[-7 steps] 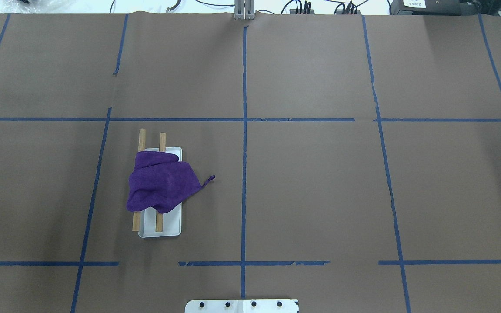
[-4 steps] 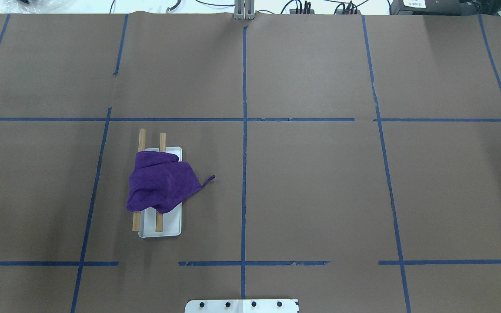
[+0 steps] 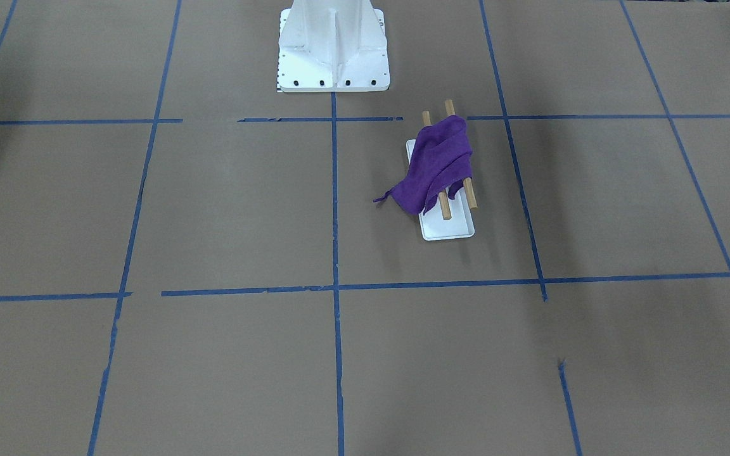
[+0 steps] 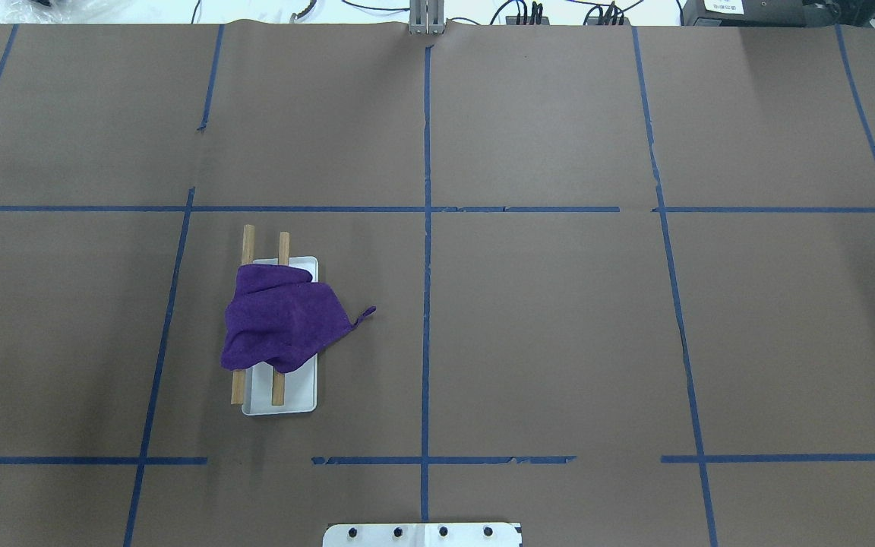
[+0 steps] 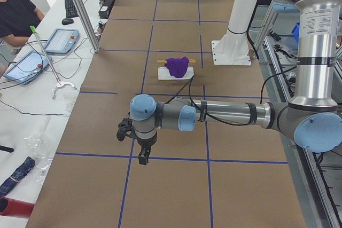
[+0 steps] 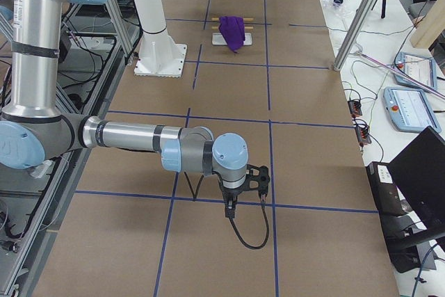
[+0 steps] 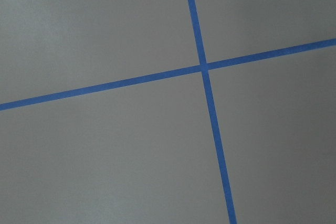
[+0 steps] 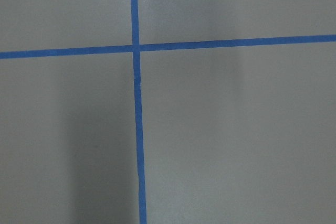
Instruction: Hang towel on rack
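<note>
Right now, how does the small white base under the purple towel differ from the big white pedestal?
The rack base is small and flat; the pedestal is far larger and rises into a column. The rack base carries two wooden rods with the towel draped over them; the pedestal carries neither and shows bolt holes along its rim. Both are white and stand on the table.

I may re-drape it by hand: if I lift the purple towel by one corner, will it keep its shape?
Probably not: the towel sags in soft folds over both rods, so it should hang limp. It seems light, since the small rack stands level under it. Its fuzzy surface likely grips rather than slips.
</note>
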